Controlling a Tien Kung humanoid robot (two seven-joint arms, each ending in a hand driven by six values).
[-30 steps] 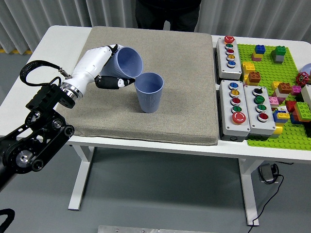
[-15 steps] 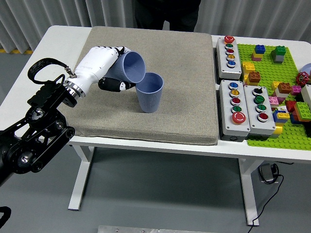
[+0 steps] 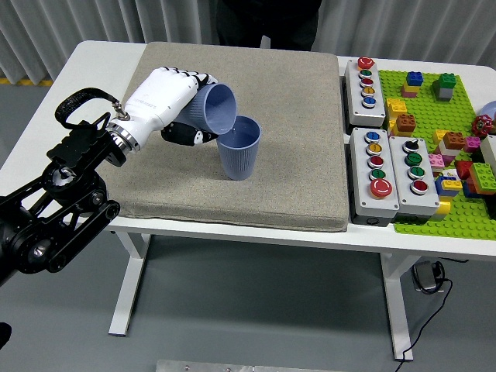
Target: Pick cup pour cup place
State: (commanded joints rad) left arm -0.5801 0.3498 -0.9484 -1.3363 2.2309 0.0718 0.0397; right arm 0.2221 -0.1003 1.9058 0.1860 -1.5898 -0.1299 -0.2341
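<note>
My left hand (image 3: 186,108) is shut on a blue ribbed cup (image 3: 215,109), holding it tipped on its side with the mouth facing right and down. Its rim hangs just over the left edge of a second blue cup (image 3: 239,149), which stands upright on the grey mat (image 3: 294,155). I cannot see anything inside either cup. The right arm does not show.
Three grey button boxes (image 3: 366,80) (image 3: 375,175) (image 3: 418,173) lie right of the mat. A green baseplate (image 3: 442,147) with several loose bricks fills the far right. A person in dark clothes (image 3: 267,23) stands at the far side of the white table (image 3: 101,70).
My left hand has moved right and tipped the held cup further, bringing its rim from beside the standing cup to over that cup's edge.
</note>
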